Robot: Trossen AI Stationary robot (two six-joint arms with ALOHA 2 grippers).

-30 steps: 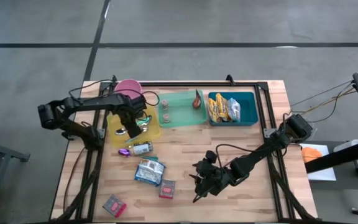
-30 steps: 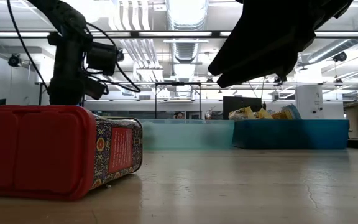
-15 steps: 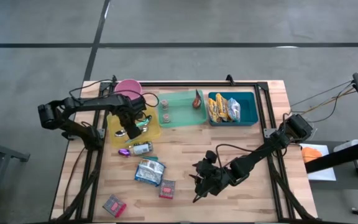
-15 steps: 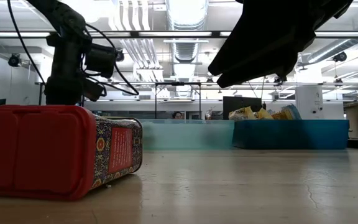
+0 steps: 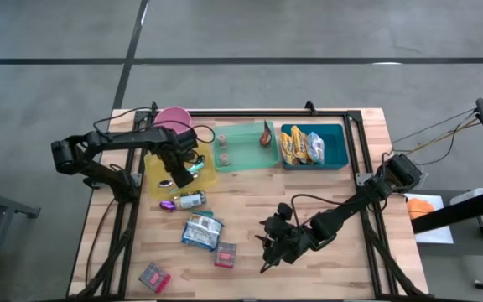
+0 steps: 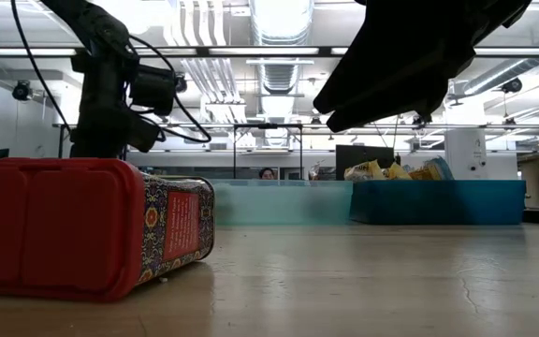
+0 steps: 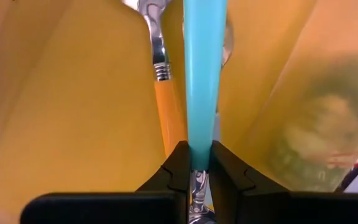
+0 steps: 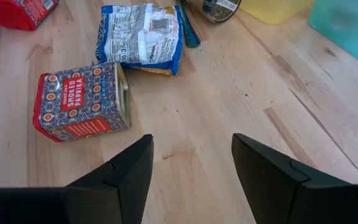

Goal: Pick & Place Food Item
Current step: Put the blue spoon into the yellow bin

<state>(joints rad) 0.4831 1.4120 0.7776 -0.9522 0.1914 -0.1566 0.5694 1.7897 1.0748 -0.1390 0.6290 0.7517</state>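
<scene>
My left gripper (image 5: pixel 175 174) hangs over the yellow tray (image 5: pixel 156 164) at the table's far left. It is shut on a teal-handled utensil (image 7: pixel 204 74). An orange-handled utensil (image 7: pixel 169 118) lies in the tray beside it. My right gripper (image 5: pixel 270 245) stands open above the table's near middle, with nothing between its fingers (image 8: pixel 191 177). Just ahead of it a smoked paprika tin (image 8: pixel 82 102) lies on its side, with a blue snack bag (image 8: pixel 143 34) beyond. A jar (image 5: pixel 189 200) lies near the tray. My left gripper pinches the teal handle (image 7: pixel 199 152) between its two fingers, which come from above and point down into the tray. The handle runs on from the fingers over the tray's floor. Whether its far end rests on the tray does not show.
A pink bowl (image 5: pixel 173 119), a green bin (image 5: pixel 246 149) and a blue bin (image 5: pixel 335 151) holding snack packs line the far edge. A red tin (image 5: pixel 153 277) lies at the near left corner. In the low view a red-ended tin (image 6: pixel 82 225) fills the near left. Bare wood lies right of my right gripper.
My left gripper has turned slightly at the wrist above the yellow tray and stays shut on the teal handle. My right gripper has kept still.
</scene>
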